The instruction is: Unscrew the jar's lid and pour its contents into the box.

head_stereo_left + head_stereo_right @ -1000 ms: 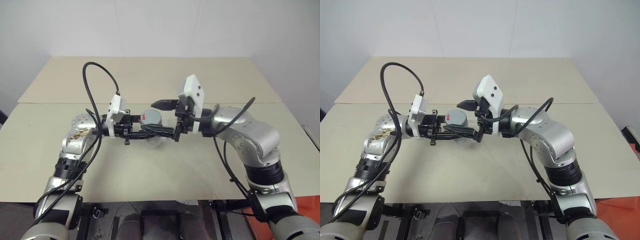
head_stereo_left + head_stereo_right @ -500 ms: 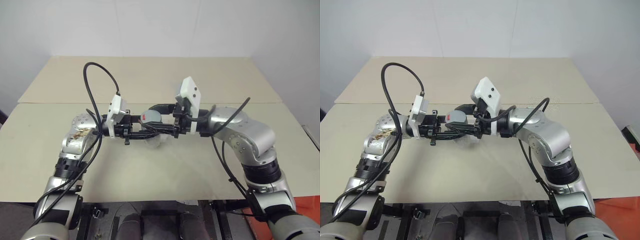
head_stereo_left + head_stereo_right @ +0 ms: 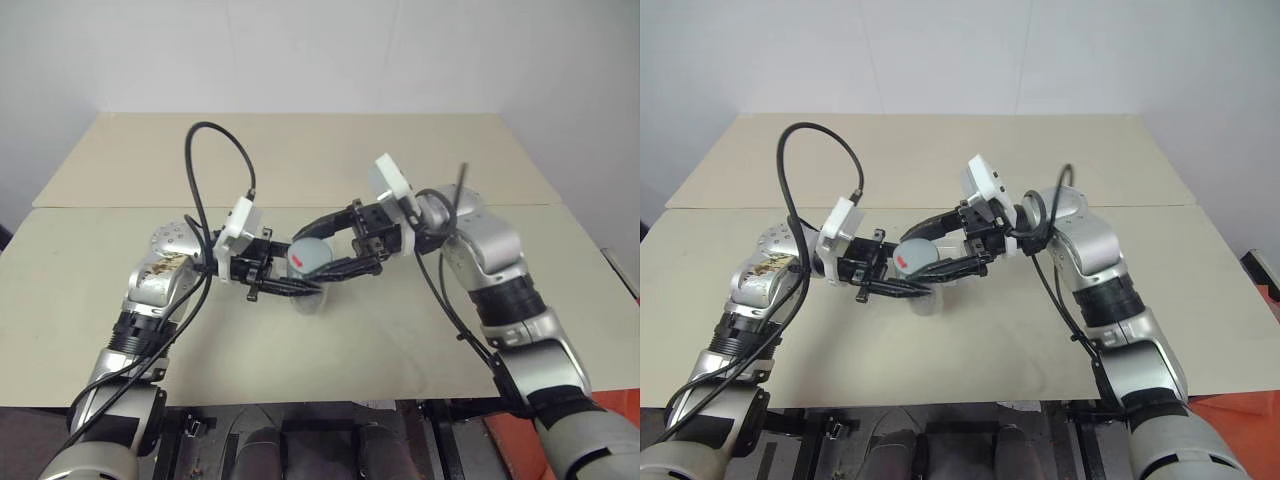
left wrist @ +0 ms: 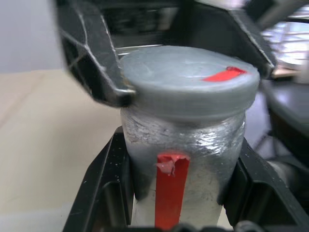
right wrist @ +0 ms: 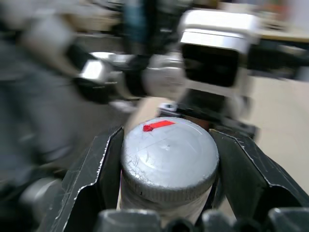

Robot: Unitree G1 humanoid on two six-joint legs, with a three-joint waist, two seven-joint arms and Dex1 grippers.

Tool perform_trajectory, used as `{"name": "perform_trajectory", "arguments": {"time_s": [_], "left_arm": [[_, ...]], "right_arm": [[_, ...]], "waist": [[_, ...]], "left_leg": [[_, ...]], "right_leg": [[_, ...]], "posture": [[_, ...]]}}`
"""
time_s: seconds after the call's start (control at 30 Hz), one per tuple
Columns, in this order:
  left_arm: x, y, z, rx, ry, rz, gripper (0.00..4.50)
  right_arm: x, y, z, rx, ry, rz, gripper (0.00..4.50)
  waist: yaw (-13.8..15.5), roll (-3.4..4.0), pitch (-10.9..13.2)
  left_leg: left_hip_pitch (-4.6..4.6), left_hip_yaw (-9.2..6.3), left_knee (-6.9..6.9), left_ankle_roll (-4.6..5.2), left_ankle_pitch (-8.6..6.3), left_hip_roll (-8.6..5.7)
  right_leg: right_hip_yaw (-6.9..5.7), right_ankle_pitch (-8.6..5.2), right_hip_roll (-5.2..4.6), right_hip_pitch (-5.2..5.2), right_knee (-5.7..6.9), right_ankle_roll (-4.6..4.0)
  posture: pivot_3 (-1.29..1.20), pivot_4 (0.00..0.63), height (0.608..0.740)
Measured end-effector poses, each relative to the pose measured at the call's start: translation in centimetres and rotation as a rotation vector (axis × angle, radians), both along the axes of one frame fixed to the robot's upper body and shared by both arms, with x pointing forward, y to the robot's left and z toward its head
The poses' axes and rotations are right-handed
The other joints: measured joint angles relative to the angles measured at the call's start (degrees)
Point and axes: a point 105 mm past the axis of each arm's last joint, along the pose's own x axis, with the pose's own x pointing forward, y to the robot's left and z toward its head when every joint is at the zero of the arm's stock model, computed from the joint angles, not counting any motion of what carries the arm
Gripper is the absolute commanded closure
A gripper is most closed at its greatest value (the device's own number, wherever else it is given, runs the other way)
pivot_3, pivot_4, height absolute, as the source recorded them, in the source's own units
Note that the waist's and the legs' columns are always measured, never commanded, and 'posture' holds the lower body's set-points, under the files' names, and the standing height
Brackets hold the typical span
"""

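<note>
The right hand (image 3: 322,252) has shut on the lid (image 3: 307,256), where a second ago its fingers stood wide open around it. The right wrist has swung over, its forearm now angled steeply. The jar (image 4: 186,159) has tipped, lid facing more toward the robot.

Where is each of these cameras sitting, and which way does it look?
Head eyes: look forward and down at the table; both arms show.
Left wrist: looks along the left gripper shut on the jar.
Right wrist: looks along the right gripper shut on the lid; the left arm shows behind.
All share the red-marked lid.
</note>
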Motion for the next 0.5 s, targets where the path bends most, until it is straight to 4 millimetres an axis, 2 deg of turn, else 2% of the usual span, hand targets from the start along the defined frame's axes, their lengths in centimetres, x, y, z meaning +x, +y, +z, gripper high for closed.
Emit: {"name": "perform_trajectory", "arguments": {"time_s": [0.2, 0.23, 0.27, 0.37, 0.5], "left_arm": [[0.4, 1.0, -0.2, 0.013, 0.020, 0.055, 2.53], [0.4, 1.1, -0.2, 0.009, 0.021, 0.065, 2.53], [0.4, 1.1, -0.1, 0.000, 0.028, 0.067, 2.53], [0.4, 0.8, 0.0, -0.019, 0.031, 0.062, 2.53], [0.7, 1.1, 0.6, -0.044, 0.013, 0.102, 2.53]], "right_arm": [[1.1, 1.4, -0.2, -0.021, -0.039, 0.037, 1.72], [1.3, 1.4, -0.2, -0.014, -0.040, 0.035, 1.00], [1.4, 1.5, -0.2, -0.011, -0.050, 0.033, 0.87], [1.3, 2.0, -0.5, -0.015, -0.060, 0.036, 0.02], [1.1, 0.7, -0.8, 0.047, -0.102, -0.063, 0.02]], "waist": [[-0.42, 0.03, 0.02], [-0.16, 0.03, 0.02], [0.04, 0.03, 0.03], [0.34, 0.04, 0.04], [0.57, 0.04, 0.04]], "left_leg": [[0.01, -0.01, -0.02, 0.00, 0.00, 0.03], [-0.03, -0.02, -0.01, 0.00, 0.00, 0.01], [-0.04, -0.02, -0.01, 0.00, 0.00, 0.01], [-0.08, -0.03, 0.00, -0.01, 0.00, 0.01], [-0.12, -0.08, 0.00, -0.01, 0.00, 0.01]], "right_leg": [[-0.01, -0.01, 0.00, -0.02, 0.09, -0.01], [-0.04, 0.00, -0.02, -0.02, 0.12, -0.01], [-0.04, 0.00, -0.03, -0.03, 0.11, -0.01], [-0.07, 0.00, -0.02, -0.05, 0.14, -0.01], [-0.11, 0.00, -0.03, -0.07, 0.14, -0.01]], "posture": [[0.00, 0.150, 0.740], [0.00, 0.150, 0.740], [0.00, 0.150, 0.740], [0.00, 0.150, 0.740], [0.00, 0.150, 0.740]]}}
